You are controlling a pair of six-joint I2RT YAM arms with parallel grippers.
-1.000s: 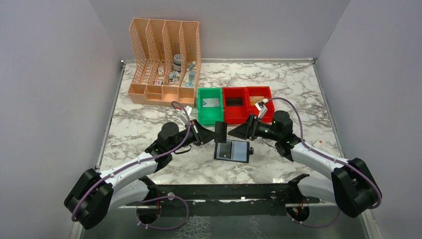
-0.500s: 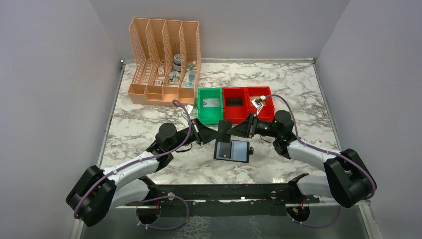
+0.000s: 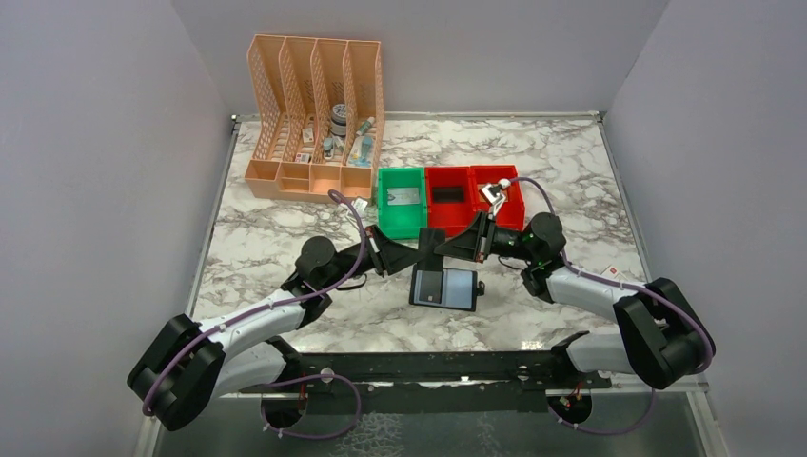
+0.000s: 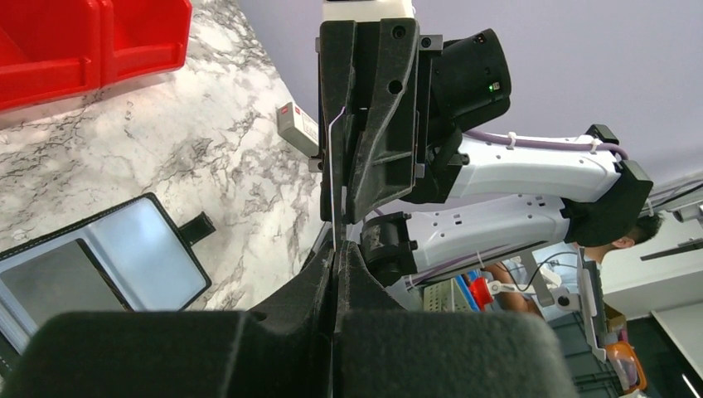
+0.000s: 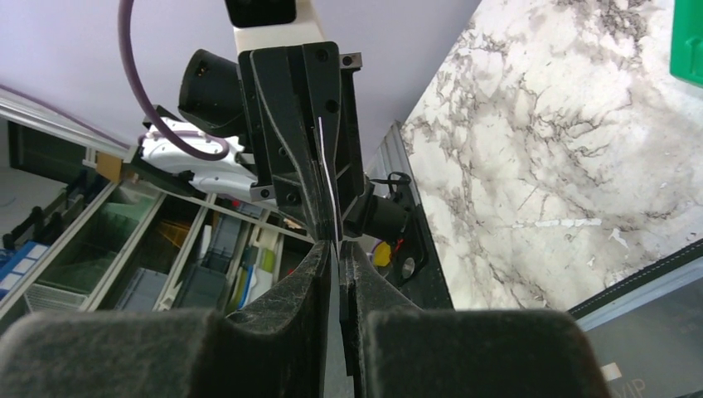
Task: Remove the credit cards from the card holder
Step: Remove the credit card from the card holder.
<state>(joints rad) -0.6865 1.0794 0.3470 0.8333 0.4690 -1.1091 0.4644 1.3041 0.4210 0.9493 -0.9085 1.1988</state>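
Two tools pinch one credit card (image 3: 429,247): left tool (image 4: 335,251) stays shut, right tool (image 5: 336,247) has just clamped on. Handover looks ready.

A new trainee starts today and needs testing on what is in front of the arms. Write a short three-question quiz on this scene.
1. True or false: the card holder is folded shut.
2. What do the left gripper and the right gripper both pinch between them?
A. a credit card
B. a cable
C. a pen
3. How many red bins stand in the row with the green bin?

Key:
1. False. It lies open, its inner panels facing up.
2. A
3. Two
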